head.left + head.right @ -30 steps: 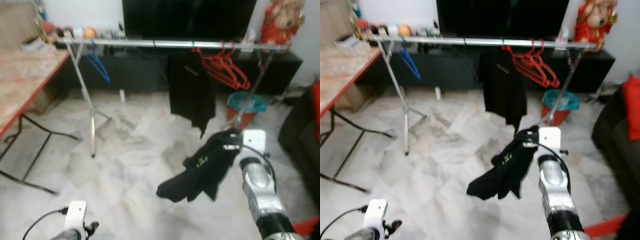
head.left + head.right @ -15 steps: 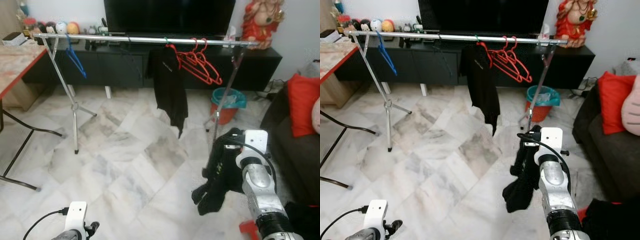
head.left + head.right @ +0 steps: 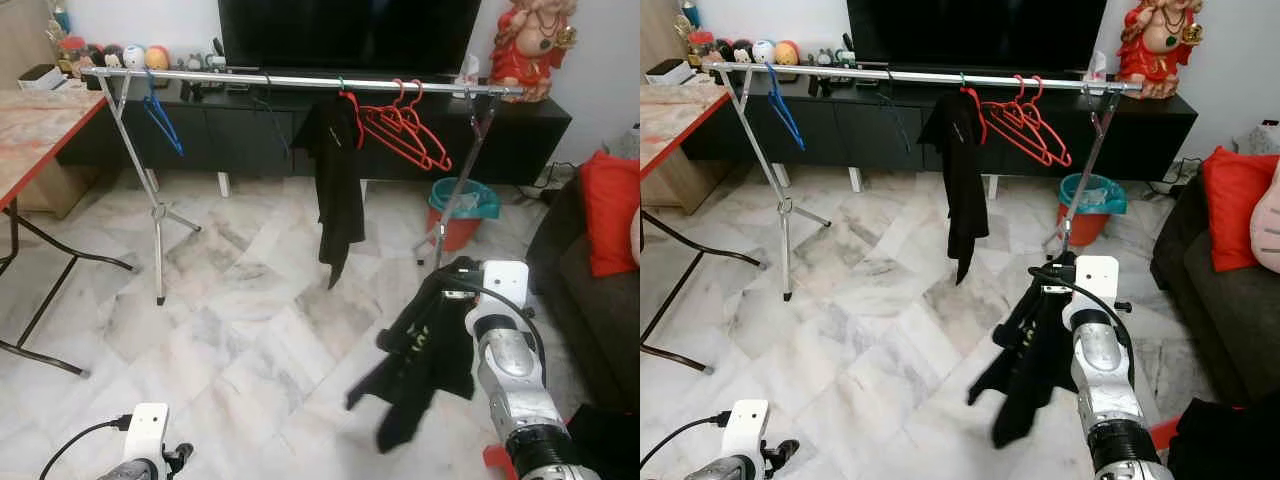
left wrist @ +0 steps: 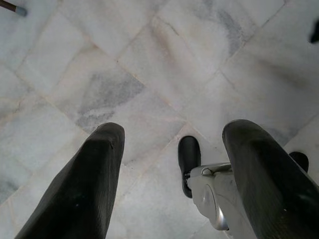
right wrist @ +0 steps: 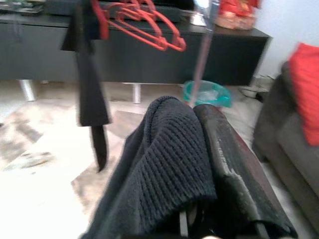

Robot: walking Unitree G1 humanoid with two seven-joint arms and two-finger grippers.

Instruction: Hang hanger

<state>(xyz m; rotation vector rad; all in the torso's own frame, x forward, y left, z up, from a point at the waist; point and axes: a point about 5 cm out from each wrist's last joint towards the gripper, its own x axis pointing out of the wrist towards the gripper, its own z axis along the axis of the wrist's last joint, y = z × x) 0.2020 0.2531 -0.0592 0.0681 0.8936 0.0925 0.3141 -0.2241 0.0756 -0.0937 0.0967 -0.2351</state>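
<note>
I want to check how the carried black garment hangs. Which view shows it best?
The left eye view: the whole black garment dangles from the right end effector, above the floor. The right eye view shows the same. The right wrist view shows the knit fabric up close.

R pincer (image 3: 1052, 285) grips black garment (image 3: 1025, 360) nr rack (image 3: 920, 77).

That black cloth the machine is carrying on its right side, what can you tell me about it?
The black garment looks like a soft ribbed knit with small pale lettering. It hangs limp and crumpled from the right gripper, whose black fingers are shut on its upper fold. Its lower ends dangle above the marble floor. It hangs in front of the clothes rail, apart from it.
</note>
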